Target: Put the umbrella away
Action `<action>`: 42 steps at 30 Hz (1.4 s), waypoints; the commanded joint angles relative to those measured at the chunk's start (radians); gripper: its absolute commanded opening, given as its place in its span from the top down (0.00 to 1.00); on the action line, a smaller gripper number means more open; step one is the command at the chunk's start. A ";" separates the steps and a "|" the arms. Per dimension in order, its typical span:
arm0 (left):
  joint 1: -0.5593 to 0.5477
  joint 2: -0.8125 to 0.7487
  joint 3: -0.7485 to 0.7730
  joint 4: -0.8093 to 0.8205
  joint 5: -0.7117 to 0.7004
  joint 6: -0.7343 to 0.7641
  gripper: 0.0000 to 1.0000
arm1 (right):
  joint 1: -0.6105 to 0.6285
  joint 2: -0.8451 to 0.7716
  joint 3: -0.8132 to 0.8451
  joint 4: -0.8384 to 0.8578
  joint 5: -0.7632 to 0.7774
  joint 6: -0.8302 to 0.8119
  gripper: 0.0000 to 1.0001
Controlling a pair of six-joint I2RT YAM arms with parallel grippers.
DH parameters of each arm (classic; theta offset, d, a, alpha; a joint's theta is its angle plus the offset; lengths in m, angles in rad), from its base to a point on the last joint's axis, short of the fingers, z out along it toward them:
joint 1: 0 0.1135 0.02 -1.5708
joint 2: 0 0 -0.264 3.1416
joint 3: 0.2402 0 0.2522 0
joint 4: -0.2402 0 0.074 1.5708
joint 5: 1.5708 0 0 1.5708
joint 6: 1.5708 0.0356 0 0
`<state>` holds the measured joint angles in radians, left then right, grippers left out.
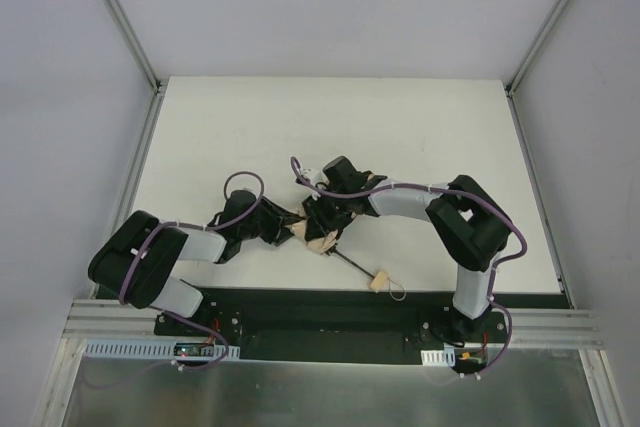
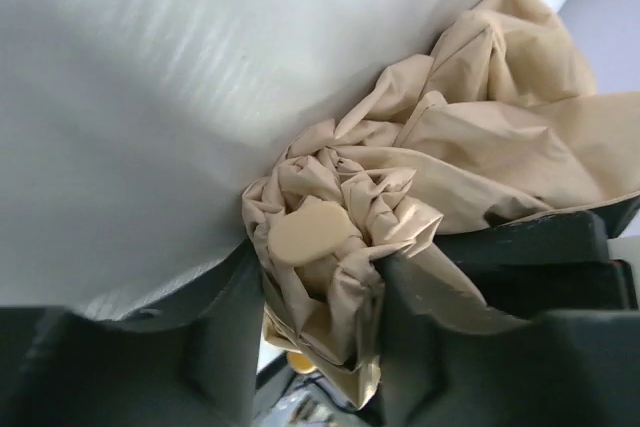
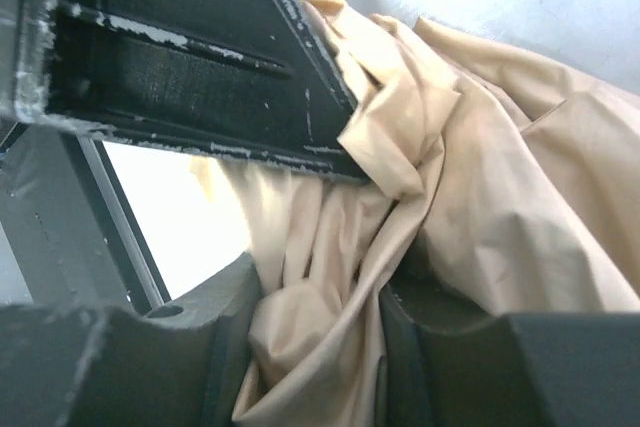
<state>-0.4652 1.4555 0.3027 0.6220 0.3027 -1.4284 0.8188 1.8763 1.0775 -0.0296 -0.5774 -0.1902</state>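
Left gripper is pinched shut on the bunched crown of the compact beige fabric umbrella; right gripper clamps a canopy fold. The umbrella lies mid near edge of the white table. Canopy collapsed but loose, shaft out: seemingly halfway.

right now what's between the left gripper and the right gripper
Only the bunched tan canopy of the umbrella. The top view shows it filling the gap between them, and the wrist views show the left gripper and right gripper each pinching that fabric.
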 commanded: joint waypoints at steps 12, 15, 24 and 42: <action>-0.067 -0.142 -0.092 -0.268 -0.330 0.013 1.00 | 0.013 -0.124 0.367 -0.656 0.247 0.241 0.04; -0.073 -0.141 -0.114 -0.268 -0.347 -0.020 1.00 | -0.024 -0.228 0.401 -0.749 0.405 0.358 0.04; -0.084 -0.135 -0.080 -0.268 -0.341 -0.056 1.00 | -0.070 -0.241 0.550 -0.926 0.796 0.788 0.01; -0.112 -0.138 -0.002 -0.476 -0.392 -0.164 1.00 | 0.057 0.294 1.259 -1.461 1.136 0.853 0.10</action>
<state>-0.5659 1.2949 0.3065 0.3279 0.0277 -1.5822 0.8577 2.1002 2.2276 -1.2510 0.4282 0.6807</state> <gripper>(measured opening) 0.057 0.850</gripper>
